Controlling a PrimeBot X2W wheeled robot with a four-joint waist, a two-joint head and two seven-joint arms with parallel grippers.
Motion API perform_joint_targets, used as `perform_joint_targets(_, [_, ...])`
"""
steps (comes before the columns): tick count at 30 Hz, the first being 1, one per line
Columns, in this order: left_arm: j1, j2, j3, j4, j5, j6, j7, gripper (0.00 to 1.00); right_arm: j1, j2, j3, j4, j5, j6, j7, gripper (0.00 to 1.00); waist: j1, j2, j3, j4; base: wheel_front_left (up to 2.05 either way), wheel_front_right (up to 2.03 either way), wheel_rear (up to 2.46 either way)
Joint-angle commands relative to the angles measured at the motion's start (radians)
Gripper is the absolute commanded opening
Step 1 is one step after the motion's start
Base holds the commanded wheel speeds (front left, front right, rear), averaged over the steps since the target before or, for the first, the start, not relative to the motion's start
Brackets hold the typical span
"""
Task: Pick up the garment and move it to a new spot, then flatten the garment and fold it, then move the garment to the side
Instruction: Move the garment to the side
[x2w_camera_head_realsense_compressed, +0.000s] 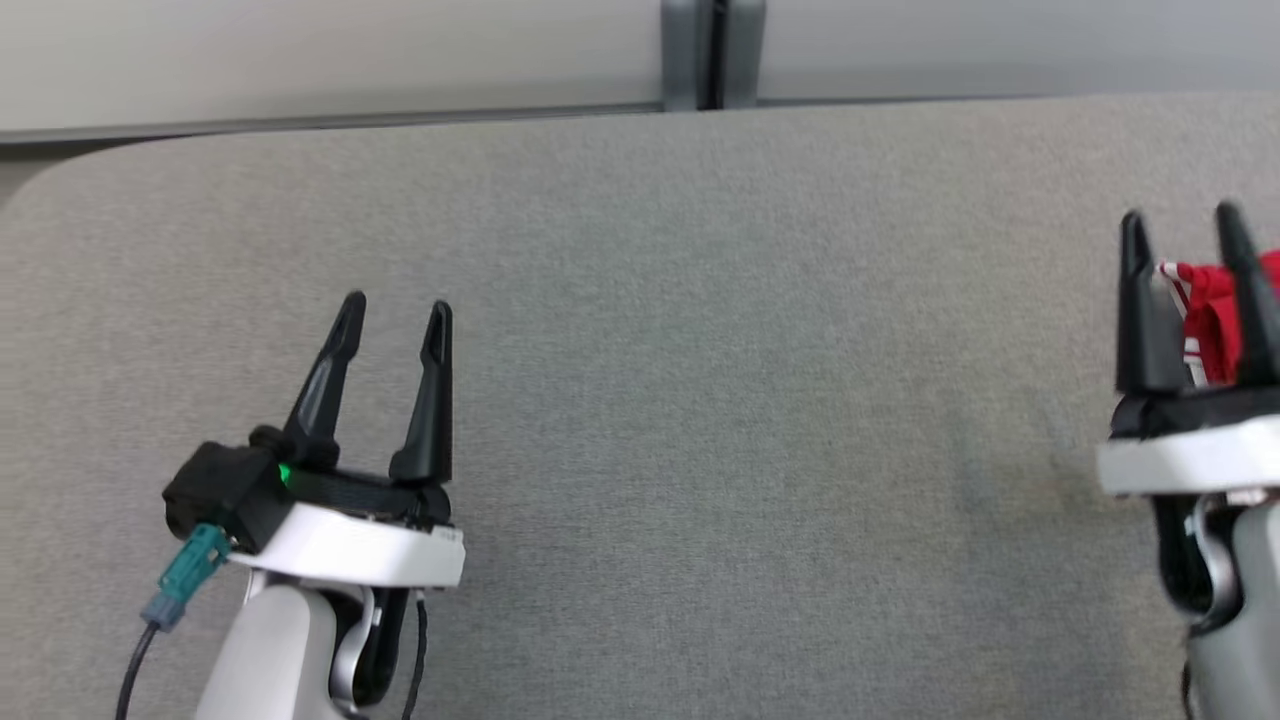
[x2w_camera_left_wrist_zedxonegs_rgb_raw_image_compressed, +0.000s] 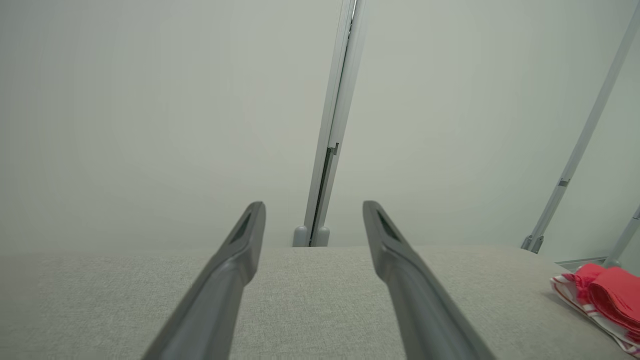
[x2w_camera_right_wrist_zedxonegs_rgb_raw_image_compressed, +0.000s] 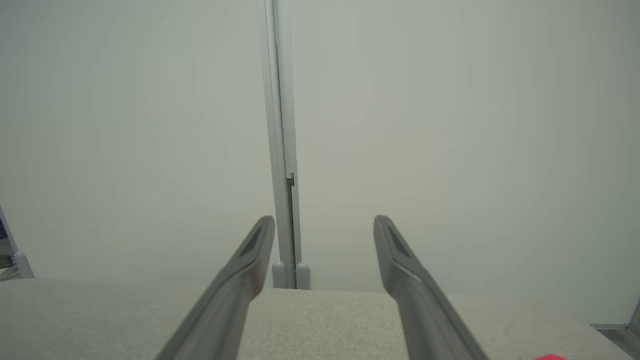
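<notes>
The garment (x2w_camera_head_realsense_compressed: 1212, 312) is a small red bundle with white striped edging, lying at the far right edge of the grey table (x2w_camera_head_realsense_compressed: 700, 330). In the left wrist view the garment (x2w_camera_left_wrist_zedxonegs_rgb_raw_image_compressed: 607, 295) lies at the lower right. A sliver of the red garment (x2w_camera_right_wrist_zedxonegs_rgb_raw_image_compressed: 550, 357) shows at the bottom edge of the right wrist view. My right gripper (x2w_camera_head_realsense_compressed: 1183, 222) hovers in front of the garment, open, with nothing between its fingers. At the lower left my left gripper (x2w_camera_head_realsense_compressed: 397, 308) is open and empty, far from the garment. Both grippers' fingers, left (x2w_camera_left_wrist_zedxonegs_rgb_raw_image_compressed: 314, 207) and right (x2w_camera_right_wrist_zedxonegs_rgb_raw_image_compressed: 325, 222), point toward the back wall.
A pale wall with a grey vertical post (x2w_camera_head_realsense_compressed: 712, 52) runs behind the table's far edge. The table's left corner (x2w_camera_head_realsense_compressed: 60, 175) is rounded. Slanted grey poles (x2w_camera_left_wrist_zedxonegs_rgb_raw_image_compressed: 575, 165) stand beyond the table's right end.
</notes>
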Motion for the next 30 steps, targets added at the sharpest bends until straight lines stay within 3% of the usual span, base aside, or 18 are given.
perform_joint_targets(1, [0.027, 0.003, 0.004, -0.006, -0.007, 0.007, -0.002, 1.00, 0.030, 0.016, -0.009, -0.014, 0.008, -0.002, -0.005, 1.00, 0.0000, -0.0001, -0.033, 0.025, 0.00, 0.00, 0.00])
perform_joint_targets(5, [0.078, 0.002, 0.006, -0.012, -0.010, 0.025, -0.002, 1.00, 0.121, 0.088, -0.015, -0.040, 0.005, -0.002, -0.005, 1.00, 0.0000, -0.0001, -0.062, 0.036, 0.00, 0.00, 0.00])
perform_joint_targets(10, [0.108, 0.002, 0.002, -0.005, -0.001, 0.036, -0.002, 1.00, 0.190, 0.126, -0.002, -0.056, -0.023, -0.001, -0.005, 1.00, 0.0000, -0.0001, -0.076, 0.042, 0.00, 0.00, 0.00])
perform_joint_targets(30, [0.106, 0.003, -0.020, 0.025, 0.047, 0.092, -0.002, 1.00, 0.226, 0.157, -0.001, -0.044, -0.070, -0.001, -0.005, 1.00, 0.0000, -0.0001, -0.073, 0.032, 0.00, 0.00, 0.00])
